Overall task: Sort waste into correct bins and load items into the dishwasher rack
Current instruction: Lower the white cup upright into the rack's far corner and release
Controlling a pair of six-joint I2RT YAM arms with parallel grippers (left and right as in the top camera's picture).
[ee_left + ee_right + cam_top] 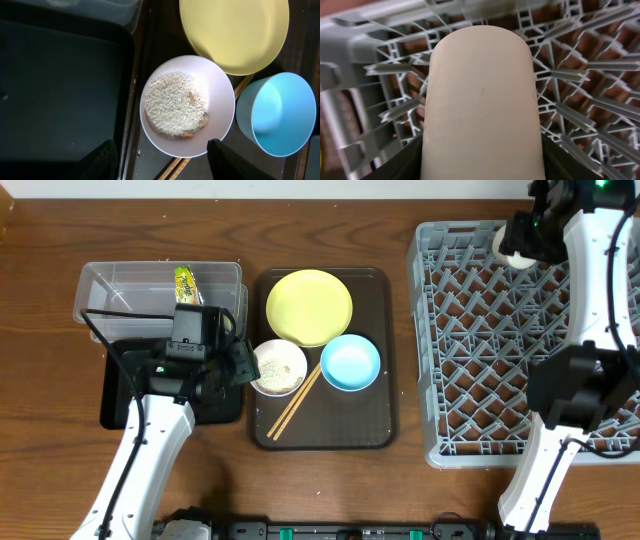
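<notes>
My right gripper (520, 242) is shut on the small white cup (480, 105) and holds it over the far part of the grey dishwasher rack (470, 360). My left gripper (162, 160) is open, its fingers spread just short of the whitish-pink bowl (220, 95) that holds the white rice crumbs (175, 104). The pale-yellow plate (309, 306), light blue bowl (350, 362) and two chopsticks (294, 406) lie on the brown tray. The green-and-yellow wrapper (186, 284) lies in the clear tub (110, 285). The black tray (60, 95) is left of the pink bowl.
The dark brown serving tray (380, 420) sits between the bins and the rack. The rack (590, 65) has upright pegs all around the cup. The wooden table (330, 220) runs along the far side.
</notes>
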